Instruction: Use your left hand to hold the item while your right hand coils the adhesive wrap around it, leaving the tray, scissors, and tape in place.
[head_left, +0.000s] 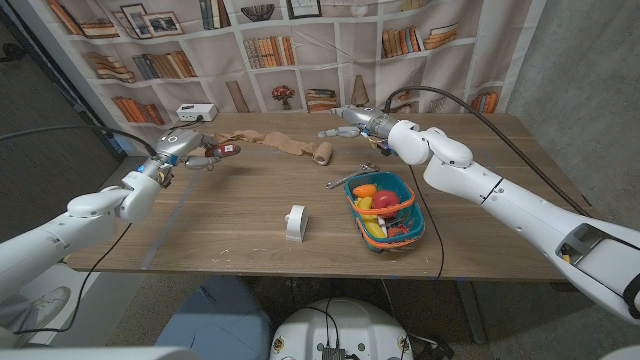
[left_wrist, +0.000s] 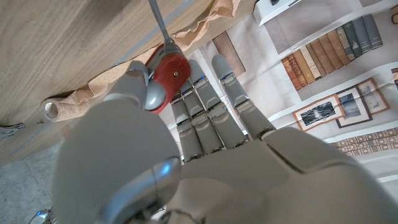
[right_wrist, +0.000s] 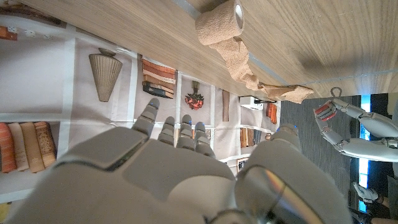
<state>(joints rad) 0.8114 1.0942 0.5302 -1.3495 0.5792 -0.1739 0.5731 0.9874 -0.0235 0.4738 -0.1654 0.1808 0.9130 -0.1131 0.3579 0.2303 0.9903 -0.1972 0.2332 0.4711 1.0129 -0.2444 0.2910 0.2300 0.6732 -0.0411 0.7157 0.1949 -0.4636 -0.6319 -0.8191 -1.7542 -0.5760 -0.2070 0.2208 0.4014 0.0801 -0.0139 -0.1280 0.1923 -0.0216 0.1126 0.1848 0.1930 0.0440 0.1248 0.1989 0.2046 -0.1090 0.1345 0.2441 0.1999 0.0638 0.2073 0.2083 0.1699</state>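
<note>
The left hand (head_left: 183, 146) gripped the red-handled tool (head_left: 218, 152), its shaft pointing down toward the tabletop. The right hand (head_left: 345, 119) hovered open-fingered, holding nothing, near the wrap roll (head_left: 322, 153).

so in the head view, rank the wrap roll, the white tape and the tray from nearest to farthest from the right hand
1. Wrap roll, just beside the right hand, toward the robot.
2. Tray, further toward the robot, under the right arm.
3. White tape, table middle; near the tray's range, a narrow call.

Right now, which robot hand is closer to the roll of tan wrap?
Right. The right hand hovers just behind the tan wrap roll, near its unrolled strip. The left hand is farther off, at the strip's other end, holding a red-handled tool.
</note>
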